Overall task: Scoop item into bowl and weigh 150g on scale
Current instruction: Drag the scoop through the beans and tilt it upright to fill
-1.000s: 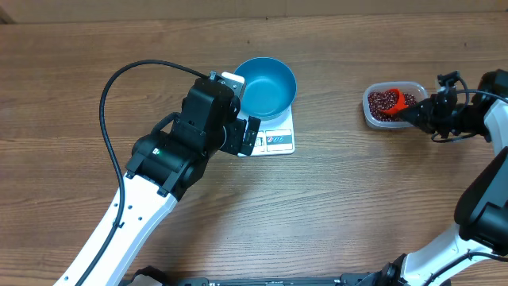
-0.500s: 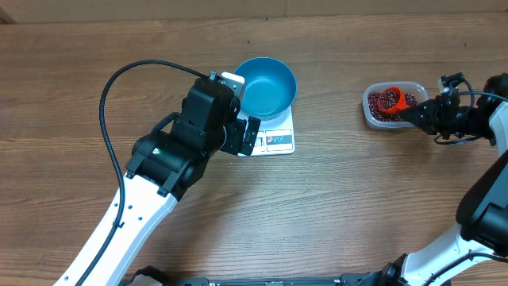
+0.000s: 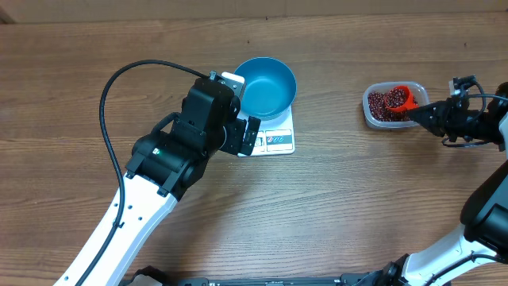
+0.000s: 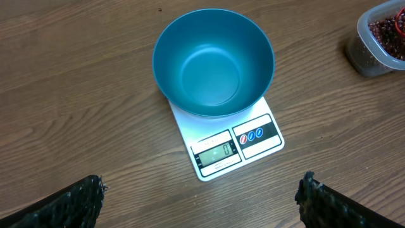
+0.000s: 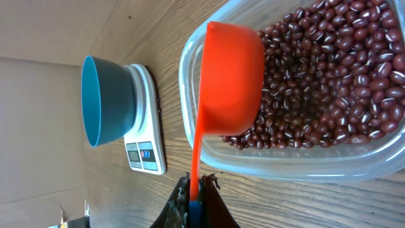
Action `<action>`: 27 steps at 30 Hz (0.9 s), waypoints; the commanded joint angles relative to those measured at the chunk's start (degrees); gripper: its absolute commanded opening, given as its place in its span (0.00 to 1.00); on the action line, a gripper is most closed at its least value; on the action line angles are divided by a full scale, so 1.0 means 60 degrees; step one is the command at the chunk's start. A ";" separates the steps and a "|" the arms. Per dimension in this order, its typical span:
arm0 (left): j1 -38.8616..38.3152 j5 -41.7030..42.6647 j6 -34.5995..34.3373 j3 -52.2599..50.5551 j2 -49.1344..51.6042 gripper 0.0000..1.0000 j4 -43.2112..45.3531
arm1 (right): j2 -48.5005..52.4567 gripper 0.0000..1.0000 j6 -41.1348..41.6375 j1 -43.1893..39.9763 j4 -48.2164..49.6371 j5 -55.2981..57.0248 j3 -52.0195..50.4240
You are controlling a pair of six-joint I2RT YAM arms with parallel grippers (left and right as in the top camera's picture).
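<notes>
Beans (image 5: pixel 329 82) lie in the clear tub (image 5: pixel 285 163) just ahead of the right hand (image 5: pixel 195 193), which grips an orange scoop (image 5: pixel 231 76).

- This looks like a robotics lab bench: my left arm (image 3: pixel 143 199) and right arm (image 3: pixel 484 214), white and black, reach over a wood-grain tabletop (image 3: pixel 333 206).
- A black cable (image 3: pixel 151 63) loops loose above it.
- Kitchen goods are laid out on it: a white scale (image 4: pixel 218 155), a blue bowl (image 4: pixel 213 63), a clear tub (image 5: pixel 278 166) of beans (image 5: pixel 329 76), and an orange scoop (image 5: pixel 231 82).

Glossy plastic bowl (image 4: pixel 213 63), matt wooden table (image 4: pixel 76 95)
</notes>
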 commanded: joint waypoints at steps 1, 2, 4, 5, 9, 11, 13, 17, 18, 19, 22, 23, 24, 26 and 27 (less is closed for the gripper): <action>0.0015 0.0080 0.0175 0.0197 -0.0138 1.00 0.0007 | 0.0066 0.04 -0.0233 -0.0029 0.0018 -0.0470 -0.0051; 0.0015 0.0080 0.0175 0.0197 -0.0138 1.00 0.0007 | 0.0066 0.04 -0.0229 -0.0029 0.0015 -0.0474 -0.0051; 0.0015 0.0080 0.0175 0.0197 -0.0138 0.99 0.0007 | 0.0066 0.04 -0.0229 -0.0029 0.0007 -0.0503 -0.0051; 0.0015 0.0080 0.0175 0.0197 -0.0138 1.00 0.0004 | 0.0066 0.04 -0.0233 -0.0029 -0.0011 -0.0510 -0.0051; 0.0015 0.0080 0.0175 0.0197 -0.0138 0.99 0.0004 | 0.0066 0.04 -0.0437 -0.0033 -0.0127 -0.0718 -0.0051; 0.0015 0.0080 0.0175 0.0197 -0.0138 1.00 0.0004 | 0.0066 0.04 -0.0488 -0.0033 -0.0200 -0.0831 -0.0051; 0.0015 0.0080 0.0175 0.0197 -0.0138 1.00 0.0007 | 0.0066 0.04 -0.0488 -0.0033 -0.0226 -0.0834 -0.0051; 0.0015 0.0080 0.0175 0.0197 -0.0138 1.00 0.0007 | 0.0066 0.04 -0.0517 -0.0029 -0.0237 -0.1118 -0.0051; 0.0015 0.0080 0.0175 0.0197 -0.0138 0.99 0.0007 | 0.0066 0.04 -0.0517 -0.0029 -0.0259 -0.1177 -0.0051; 0.0015 0.0080 0.0175 0.0197 -0.0138 0.99 0.0007 | 0.0066 0.04 -0.0517 -0.0029 -0.0288 -0.1224 -0.0051; 0.0015 0.0080 0.0175 0.0197 -0.0138 1.00 0.0007 | 0.0066 0.04 -0.0674 -0.0029 -0.0430 -0.1351 -0.0051; 0.0015 0.0080 0.0175 0.0197 -0.0138 1.00 0.0007 | 0.0066 0.04 -0.0739 -0.0029 -0.0517 -0.1486 -0.0051; 0.0015 0.0080 0.0175 0.0197 -0.0138 0.99 0.0004 | 0.0066 0.04 -0.0739 -0.0029 -0.0579 -0.1530 -0.0051; 0.0015 0.0080 0.0175 0.0197 -0.0138 1.00 0.0007 | 0.0066 0.04 -0.0936 -0.0011 -0.0718 -0.1657 -0.0051; 0.0015 0.0080 0.0175 0.0197 -0.0138 1.00 0.0007 | 0.0066 0.04 -0.0994 -0.0007 -0.0798 -0.1723 -0.0051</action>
